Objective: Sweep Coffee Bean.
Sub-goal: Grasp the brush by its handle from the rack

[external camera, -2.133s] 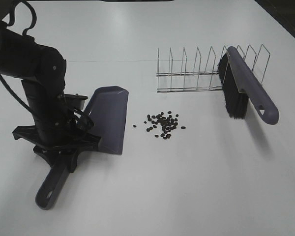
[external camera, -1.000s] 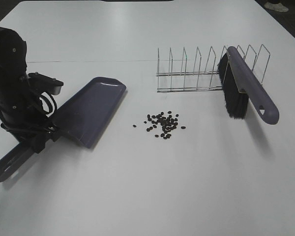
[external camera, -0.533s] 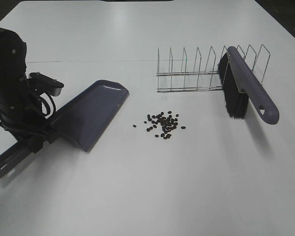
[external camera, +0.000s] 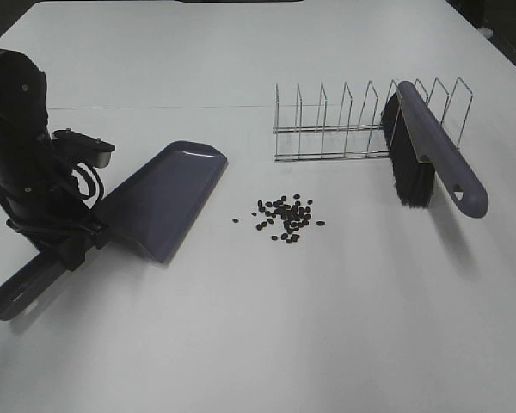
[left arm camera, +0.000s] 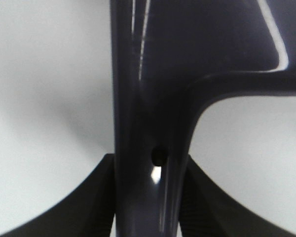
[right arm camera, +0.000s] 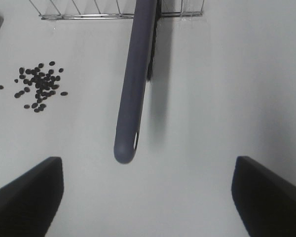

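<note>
The coffee beans lie in a loose dark cluster at the table's middle; they also show in the right wrist view. The grey-purple dustpan sits left of them, its mouth toward the back right. My left gripper is shut on the dustpan's handle. A grey-purple brush with black bristles leans on the wire rack; its handle shows in the right wrist view. My right gripper is open and empty, back from the handle's end.
The wire rack stands behind the beans on the white table. The black left arm stands at the far left.
My left arm swung the dustpan from pointing away to angled toward the back right, then shifted it slightly right. Beans, brush and rack have not moved.
</note>
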`<state>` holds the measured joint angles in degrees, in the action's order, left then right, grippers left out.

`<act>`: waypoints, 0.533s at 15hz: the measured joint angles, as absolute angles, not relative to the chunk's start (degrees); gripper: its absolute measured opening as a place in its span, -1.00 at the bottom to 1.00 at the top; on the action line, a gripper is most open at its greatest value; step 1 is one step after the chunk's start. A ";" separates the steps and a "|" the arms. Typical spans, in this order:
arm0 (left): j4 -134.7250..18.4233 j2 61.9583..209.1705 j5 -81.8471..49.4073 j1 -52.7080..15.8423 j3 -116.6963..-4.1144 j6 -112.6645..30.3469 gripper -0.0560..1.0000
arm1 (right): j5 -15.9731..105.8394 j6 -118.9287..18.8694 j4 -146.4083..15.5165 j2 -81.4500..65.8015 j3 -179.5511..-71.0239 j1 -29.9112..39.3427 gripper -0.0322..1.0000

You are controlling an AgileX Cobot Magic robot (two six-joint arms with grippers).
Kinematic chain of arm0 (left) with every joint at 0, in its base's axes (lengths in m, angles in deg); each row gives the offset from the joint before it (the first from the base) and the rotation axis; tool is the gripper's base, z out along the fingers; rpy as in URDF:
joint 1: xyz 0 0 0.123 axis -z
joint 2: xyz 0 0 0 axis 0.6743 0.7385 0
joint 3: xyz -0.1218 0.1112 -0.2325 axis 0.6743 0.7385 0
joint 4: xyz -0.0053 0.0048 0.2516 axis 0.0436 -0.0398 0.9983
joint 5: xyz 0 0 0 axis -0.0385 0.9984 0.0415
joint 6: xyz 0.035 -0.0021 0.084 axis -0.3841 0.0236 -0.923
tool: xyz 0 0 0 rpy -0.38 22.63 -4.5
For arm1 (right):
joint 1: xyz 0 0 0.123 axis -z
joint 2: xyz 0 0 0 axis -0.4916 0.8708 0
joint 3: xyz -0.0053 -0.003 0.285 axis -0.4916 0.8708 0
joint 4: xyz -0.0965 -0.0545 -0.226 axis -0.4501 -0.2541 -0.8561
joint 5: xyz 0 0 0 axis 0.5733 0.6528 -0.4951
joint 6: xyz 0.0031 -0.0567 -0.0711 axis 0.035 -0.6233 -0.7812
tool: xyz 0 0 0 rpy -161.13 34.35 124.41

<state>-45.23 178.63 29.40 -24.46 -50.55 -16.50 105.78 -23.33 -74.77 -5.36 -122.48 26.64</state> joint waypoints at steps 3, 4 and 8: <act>-45.23 178.63 29.40 -24.46 -50.55 -16.50 -0.30 | 105.78 -23.33 -74.72 6.21 -130.96 26.64 0.69; -45.23 178.63 29.40 -24.46 -50.55 -16.50 -0.30 | 105.78 -23.39 -74.60 9.71 -133.36 26.64 0.69; -45.23 178.63 29.40 -24.46 -50.55 -16.50 -0.30 | 105.78 -26.25 -73.74 21.63 -141.73 26.64 0.68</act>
<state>-45.23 178.63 29.40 -24.46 -50.55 -16.50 105.78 -26.25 -73.74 21.63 -141.73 26.64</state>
